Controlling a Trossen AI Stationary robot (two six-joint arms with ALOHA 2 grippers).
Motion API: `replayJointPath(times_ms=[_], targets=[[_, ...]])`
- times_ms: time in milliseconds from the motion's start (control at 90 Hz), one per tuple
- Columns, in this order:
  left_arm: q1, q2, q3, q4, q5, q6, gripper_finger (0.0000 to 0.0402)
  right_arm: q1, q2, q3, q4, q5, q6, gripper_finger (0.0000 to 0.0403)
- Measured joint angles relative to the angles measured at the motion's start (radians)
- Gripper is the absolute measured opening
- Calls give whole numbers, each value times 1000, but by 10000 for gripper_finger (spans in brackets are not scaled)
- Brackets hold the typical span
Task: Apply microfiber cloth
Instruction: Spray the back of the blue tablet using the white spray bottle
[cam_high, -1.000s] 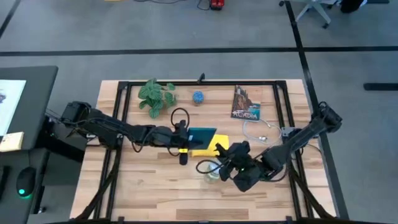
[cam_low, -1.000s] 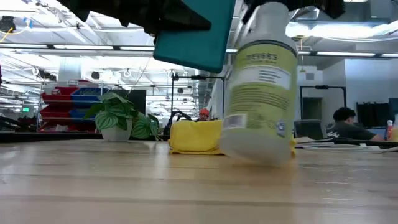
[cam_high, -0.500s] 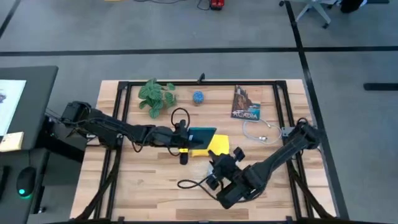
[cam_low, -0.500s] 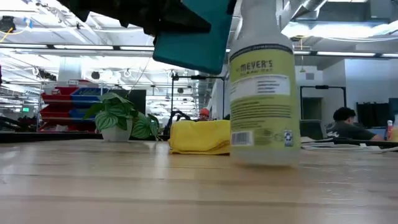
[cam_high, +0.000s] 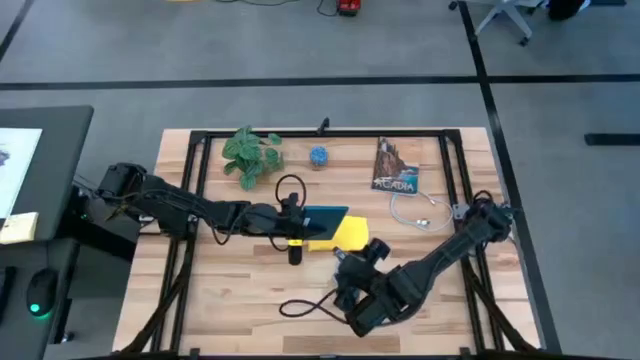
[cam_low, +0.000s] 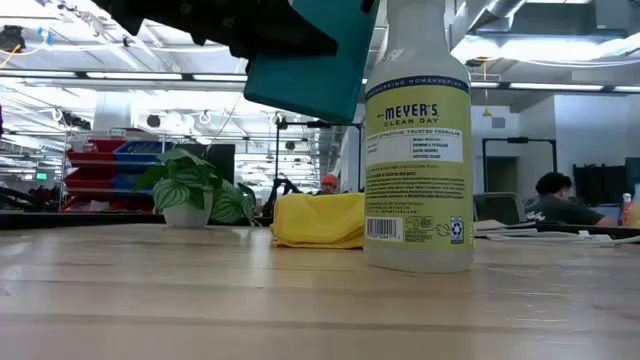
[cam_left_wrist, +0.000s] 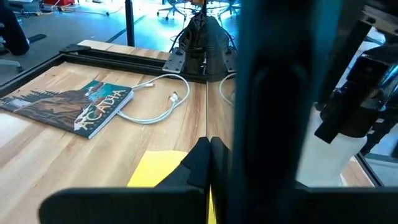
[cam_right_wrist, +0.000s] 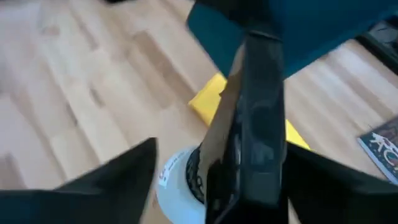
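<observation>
Your microfiber cloth (cam_high: 351, 232) lay at centre frame on the wooden table (cam_high: 230, 300), beside the spray bottle (cam_low: 417, 150). Left gripper (cam_high: 300, 222) pinched the teal tablet (cam_high: 322, 217) above it. Right gripper (cam_high: 352, 270): finger state unreadable. Grey floor surrounded the table.

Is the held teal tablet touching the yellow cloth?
Apart. The low view shows the tablet held high, open background between it and the microfiber cloth lying on the table.

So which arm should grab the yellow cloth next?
Right. The right end effector is by the spray bottle, near the microfiber cloth; the left end effector is busy holding the tablet up.
</observation>
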Motion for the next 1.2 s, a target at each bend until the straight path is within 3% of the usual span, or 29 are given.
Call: replayJointPath(times_ms=[89, 256, 367, 478, 589, 722, 856, 978, 1200], targets=[[0, 0, 0, 0, 0, 4, 11, -9, -9, 0, -13, -59, -180, 389], [0, 0, 0, -3, 1, 5, 11, -16, -26, -17, -68, -223, -508, 362], [0, 0, 0, -7, 1, 4, 11, -40, -59, -82, -68, -272, -598, 350], [3, 0, 0, -8, 1, -3, 11, -69, -179, -248, -37, -278, -586, 346], [5, 0, 0, -7, 0, -11, 11, -91, -364, -488, 190, -312, -555, 346], [15, 0, 0, -7, 1, -12, 11, -123, -585, -800, 627, -370, -556, 346], [26, 0, 0, -7, 0, -19, 11, -163, -680, -1025, 891, -382, -580, 342], [37, 0, 0, -9, 0, -38, 11, -199, -685, -1090, 998, -425, -616, 326], [52, 0, 0, -9, 0, -43, 11, -217, -692, -1096, 1221, -559, -946, 318]])
